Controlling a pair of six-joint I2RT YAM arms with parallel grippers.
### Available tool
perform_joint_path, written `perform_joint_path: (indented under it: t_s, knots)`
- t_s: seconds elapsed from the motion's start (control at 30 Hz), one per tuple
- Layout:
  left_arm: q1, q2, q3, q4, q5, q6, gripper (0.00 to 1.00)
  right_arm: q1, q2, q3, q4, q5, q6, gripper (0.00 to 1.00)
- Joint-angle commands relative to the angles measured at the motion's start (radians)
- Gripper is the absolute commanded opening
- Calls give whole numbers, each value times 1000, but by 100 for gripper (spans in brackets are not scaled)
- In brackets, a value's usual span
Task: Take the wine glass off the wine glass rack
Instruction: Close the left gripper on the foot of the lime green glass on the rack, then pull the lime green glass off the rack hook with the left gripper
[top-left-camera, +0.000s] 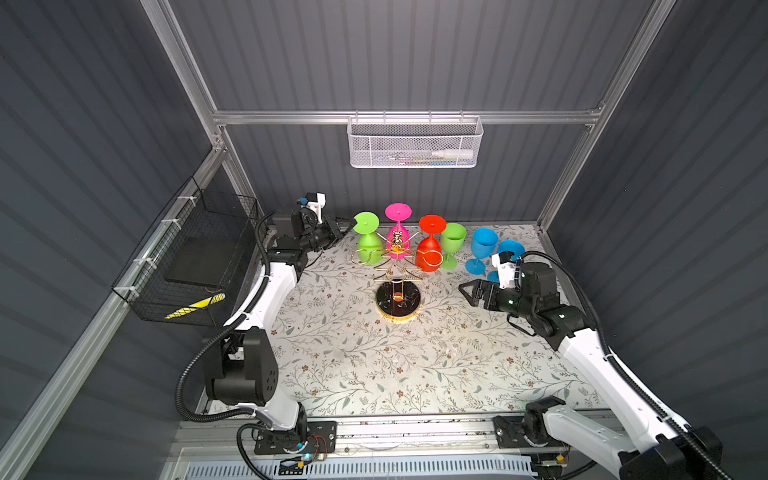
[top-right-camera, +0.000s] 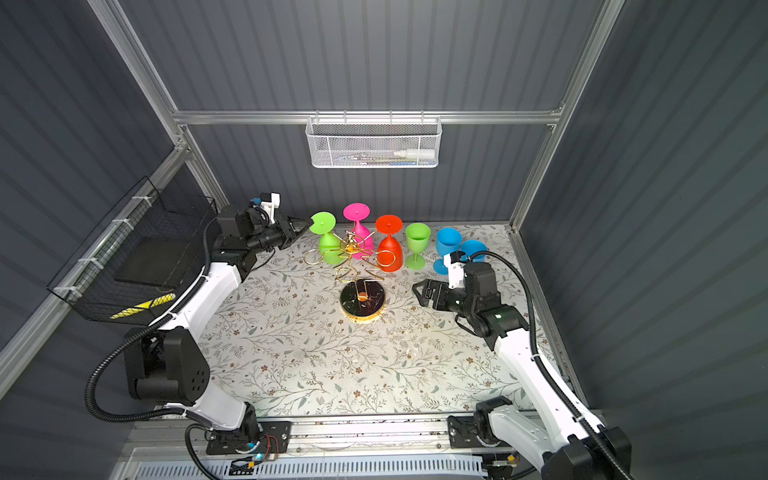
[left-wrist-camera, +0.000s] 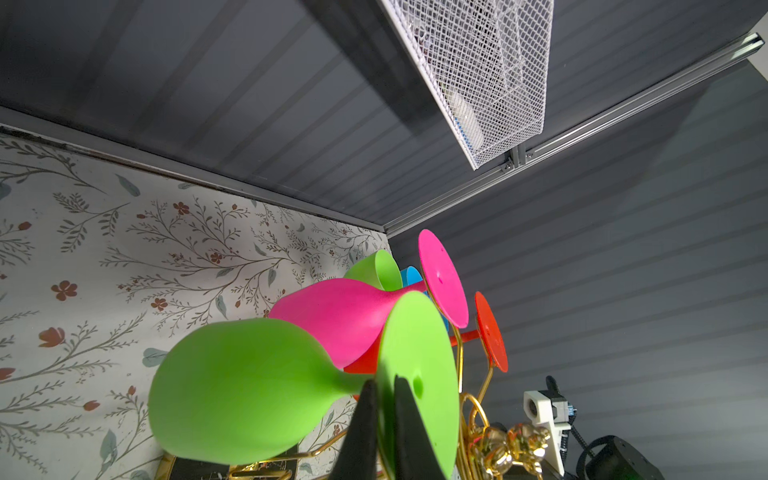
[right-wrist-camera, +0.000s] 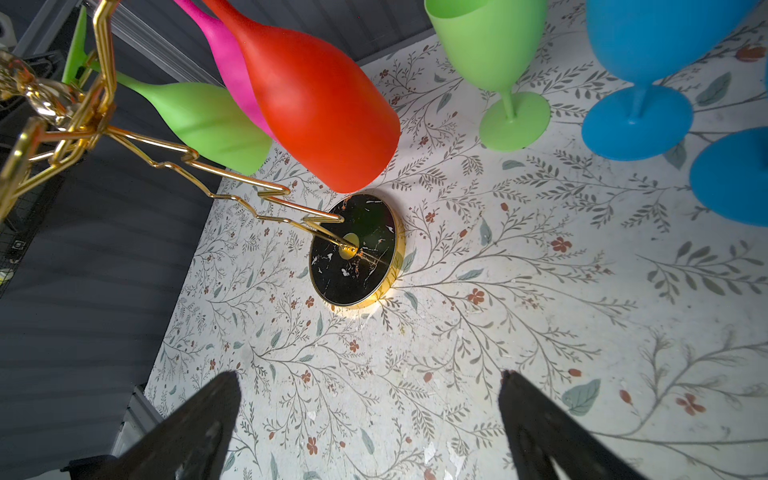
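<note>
The wine glass rack (top-left-camera: 394, 266), thin gold wire on a round black base (top-right-camera: 362, 301), stands mid-table in both top views. Three glasses hang upside down from it: green (top-left-camera: 368, 249), pink (top-left-camera: 398, 212) and red (top-left-camera: 430, 253). My left gripper (left-wrist-camera: 384, 384) is shut on the edge of the green wine glass's flat foot (left-wrist-camera: 428, 353), one finger on each face; its bowl (left-wrist-camera: 249, 386) still hangs in the rack. In a top view the left gripper (top-left-camera: 351, 226) meets that foot from the left. My right gripper (right-wrist-camera: 370, 376) is open and empty, well above the table right of the base (right-wrist-camera: 355, 249).
A green glass (top-left-camera: 453, 243) and two blue glasses (top-left-camera: 483, 245) stand upright at the back right, just behind the right arm. A white mesh basket (top-left-camera: 415, 141) hangs on the back wall. A black wire basket (top-left-camera: 187, 257) is fixed to the left wall.
</note>
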Motion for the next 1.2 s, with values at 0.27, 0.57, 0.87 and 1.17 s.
perform_joint_path:
  t_s: [0.27,0.57,0.87,1.17]
  knots:
    - [-7,-33,19,3,23,-29,0,6,6,19,37,-15,19,99]
    - [-5,-52,17,54,35,-86,0,8,0,22,31,-16,18,99]
    - [-1,-59,6,132,59,-163,0,8,-11,20,25,-14,20,99]
    - [-1,-69,6,96,69,-145,0,9,-15,20,24,-15,21,99]
